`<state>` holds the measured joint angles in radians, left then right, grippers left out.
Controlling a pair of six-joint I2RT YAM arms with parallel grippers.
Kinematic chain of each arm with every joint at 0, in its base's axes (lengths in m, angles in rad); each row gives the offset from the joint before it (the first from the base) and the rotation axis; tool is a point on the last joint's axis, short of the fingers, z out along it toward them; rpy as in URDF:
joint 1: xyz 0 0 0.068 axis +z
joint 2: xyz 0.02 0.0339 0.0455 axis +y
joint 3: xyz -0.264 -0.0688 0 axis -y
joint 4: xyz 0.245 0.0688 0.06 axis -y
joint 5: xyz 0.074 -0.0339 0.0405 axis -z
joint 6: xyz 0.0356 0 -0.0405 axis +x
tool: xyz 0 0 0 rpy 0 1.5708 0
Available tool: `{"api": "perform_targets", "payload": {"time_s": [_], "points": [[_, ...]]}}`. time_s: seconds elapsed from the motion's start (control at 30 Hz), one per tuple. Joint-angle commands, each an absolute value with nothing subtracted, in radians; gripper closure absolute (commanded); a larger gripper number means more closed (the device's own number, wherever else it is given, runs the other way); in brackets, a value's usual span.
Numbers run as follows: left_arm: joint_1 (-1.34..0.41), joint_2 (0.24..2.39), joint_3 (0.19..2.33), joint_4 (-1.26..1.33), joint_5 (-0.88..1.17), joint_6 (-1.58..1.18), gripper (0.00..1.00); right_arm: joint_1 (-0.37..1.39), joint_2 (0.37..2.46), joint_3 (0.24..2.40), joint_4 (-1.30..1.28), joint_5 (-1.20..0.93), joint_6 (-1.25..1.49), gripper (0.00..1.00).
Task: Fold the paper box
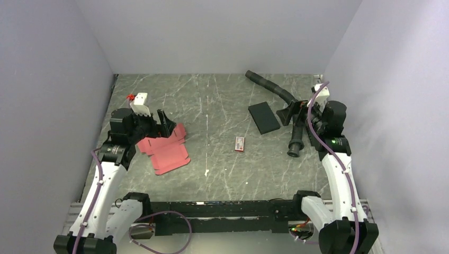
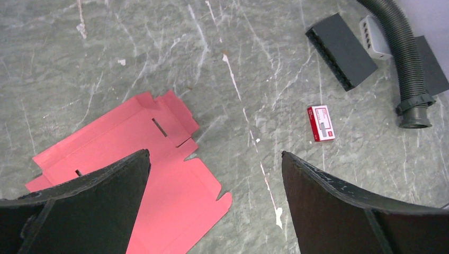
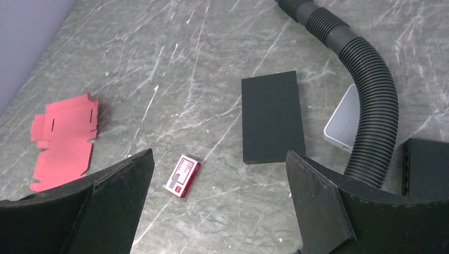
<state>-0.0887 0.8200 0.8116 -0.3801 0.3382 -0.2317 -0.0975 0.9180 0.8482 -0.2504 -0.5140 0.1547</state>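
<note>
While both hang wide open and empty — left claw [image 2: 214,154], right claw [image 3: 219,152] — one paper box [image 1: 167,151] lies flat and unfolded on the counter [image 1: 212,100] beneath the left claw; one black pad [image 1: 263,117], one small card [image 1: 240,143] and one hose [image 1: 280,95] sit further right.

Robot lab test cell. Evidence:
- plain grey panel walls [image 1: 47,79] box in marble-pattern table [image 1: 222,95] on three sides
- left arm [image 1: 103,185], right arm [image 1: 339,174] bolted to black rail [image 1: 222,209] at near edge
- exposed purple cable [image 1: 308,126] along arms
- black corrugated hose [image 1: 272,87] at far right corner
- sparse props: flat paper box [image 1: 167,151], black pad [image 1: 263,117]
</note>
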Motion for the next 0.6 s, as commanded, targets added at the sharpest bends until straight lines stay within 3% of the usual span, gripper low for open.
{"api": "perform_targets", "payload": {"time_s": [0.0,0.43,0.57], "points": [[-0.089,0.845,0.83,-0.407,0.282,-0.245,0.01,-0.112,0.914,0.848,-0.196,-0.519,0.15,0.0],[-0.089,0.865,0.838,-0.437,0.206,-0.282,0.01,-0.137,0.942,0.779,-0.3,-0.925,-0.26,0.0],[-0.085,0.923,0.858,-0.484,0.142,-0.302,0.0,-0.133,0.932,0.773,-0.309,-0.961,-0.281,0.0]]}}
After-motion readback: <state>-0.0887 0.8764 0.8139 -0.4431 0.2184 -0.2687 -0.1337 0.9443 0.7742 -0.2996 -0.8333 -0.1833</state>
